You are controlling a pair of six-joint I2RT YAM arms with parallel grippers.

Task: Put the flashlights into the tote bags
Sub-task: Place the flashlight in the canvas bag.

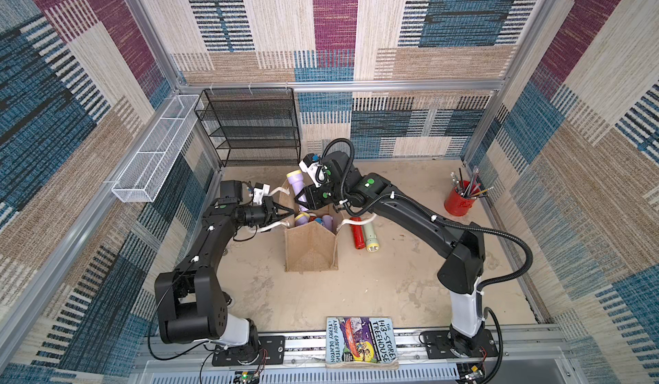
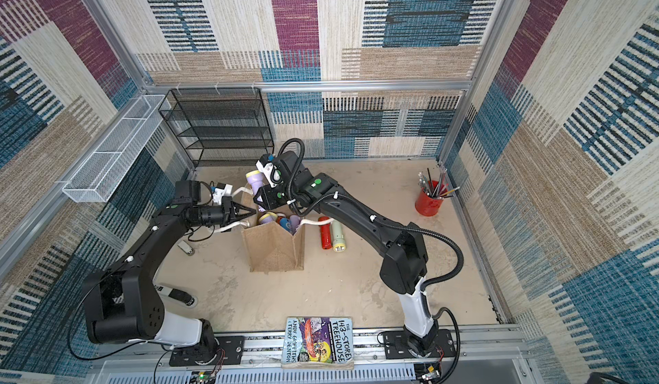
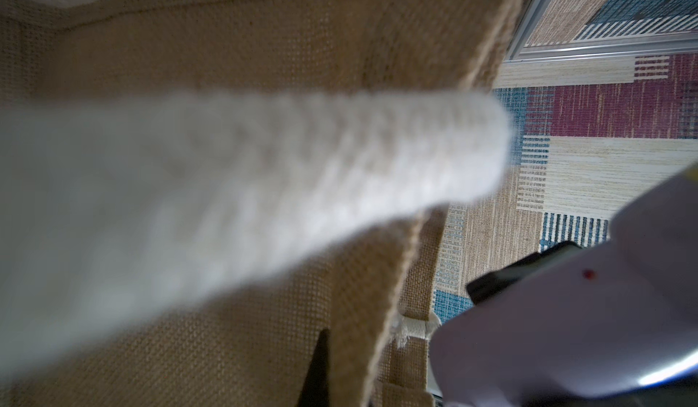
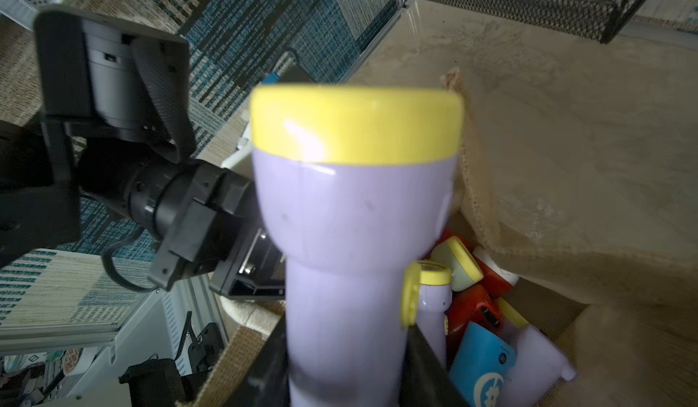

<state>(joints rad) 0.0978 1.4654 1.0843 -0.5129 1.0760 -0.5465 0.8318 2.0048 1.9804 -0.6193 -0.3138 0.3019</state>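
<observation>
Holding a lilac flashlight [image 1: 297, 185] by its barrel, the right end effector [image 1: 302, 201] hangs over the open mouth of the tote bag [image 1: 311, 248]. Its jaws are closed on the torch, whose yellow-collared head points up and toward the far edge of the desk [image 1: 392, 293]. The tail end of the torch is at the bag's rim, but the grip is not released, so this one is not yet in.

The left end effector [image 1: 285, 212] is pinched shut on the burlap rim of the bag's left wall, inside the loop of a white rope handle [image 1: 271, 226]. It appears to be keeping the mouth spread open. The bag stands upright near the middle of the desk, a little toward the far edge.

Several flashlights [image 4: 481, 365] already lie inside: the right wrist view shows lilac, red, pale green and blue ones heaped together. Their exact count cannot be told.

Two more are not yet bagged. A red flashlight [image 1: 356, 233] and a pale green flashlight [image 1: 370, 239] lie side by side on the desk, just beside the bag on the side facing the right edge.

By this showing the task is well past halfway. What is left is the drop in hand and then those two.
</observation>
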